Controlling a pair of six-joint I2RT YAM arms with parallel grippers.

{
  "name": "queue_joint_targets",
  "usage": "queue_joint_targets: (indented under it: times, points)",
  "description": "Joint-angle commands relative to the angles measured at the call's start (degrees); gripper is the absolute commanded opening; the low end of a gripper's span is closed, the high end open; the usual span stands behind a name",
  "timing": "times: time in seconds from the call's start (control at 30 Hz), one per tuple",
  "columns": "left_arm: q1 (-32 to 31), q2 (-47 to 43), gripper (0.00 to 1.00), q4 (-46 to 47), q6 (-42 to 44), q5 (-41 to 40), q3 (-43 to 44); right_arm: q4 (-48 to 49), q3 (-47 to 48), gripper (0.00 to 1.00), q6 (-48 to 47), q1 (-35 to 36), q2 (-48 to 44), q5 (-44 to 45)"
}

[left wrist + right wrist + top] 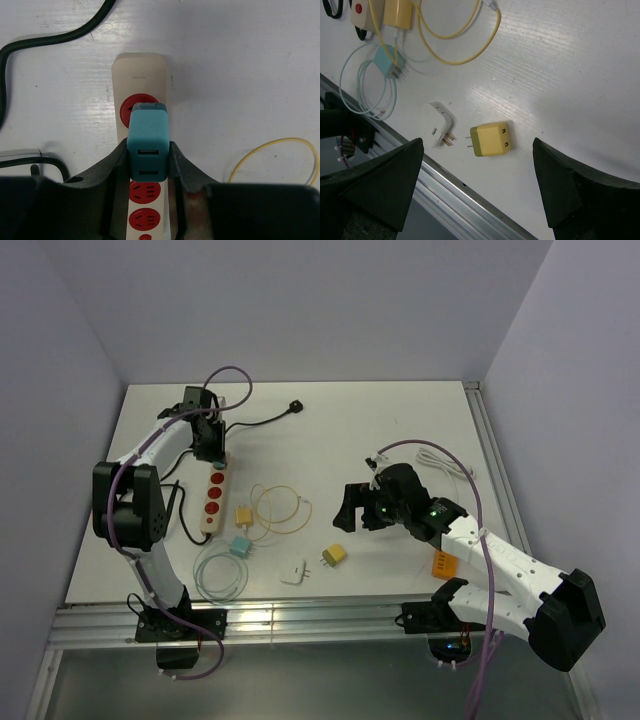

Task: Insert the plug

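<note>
A cream power strip (142, 75) with red sockets lies at the table's left (214, 502). My left gripper (147, 165) is shut on a teal USB charger plug (148, 140), which stands over the strip's end socket (131, 105); whether its prongs are seated is hidden. In the top view the left gripper (210, 445) sits over the strip's far end. My right gripper (477, 187) is open and empty above a yellow charger plug (491, 138), also seen in the top view (334, 557); the gripper (360, 508) hovers just right of it.
A white plug (294, 572) lies near the front edge, beside the yellow one (441, 121). A light-blue plug with coiled cable (238, 546), a yellow plug with yellow cable (243, 515), an orange block (441, 564), a white cable (445, 462) and a black cord (262, 420) lie around.
</note>
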Motion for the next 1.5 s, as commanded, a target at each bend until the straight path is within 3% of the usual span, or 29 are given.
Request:
queue_joint_targets:
  times: [0.0,0.87,0.97,1.1,1.23,1.47]
  points:
    - [0.15,0.35,0.00,0.45,1.11,-0.84,1.12,1.92,2.64,0.96,-0.71,0.32,0.23,-0.19]
    - [2.52,11.42,0.00,-3.94,0.76,-1.37,4.64,2.45,3.08,0.96,-0.28,0.49,0.41,-1.25]
    - [1.65,11.25,0.00,-3.25,1.55,-6.63,2.27,2.63,2.72,0.96,-0.27,0.49,0.15,-1.24]
    - [0.85,10.63,0.00,-1.22,0.76,-6.11,-1.34,2.80,2.20,0.96,-0.27,0.66,-0.03,-1.16]
    - [0.76,13.97,0.00,-3.24,0.94,-7.79,3.40,3.59,2.11,0.96,-0.10,0.58,0.23,-1.68]
    - [0.85,13.54,0.00,-3.24,0.50,-8.66,2.79,2.54,1.23,0.96,-0.45,0.84,-0.55,-0.19]
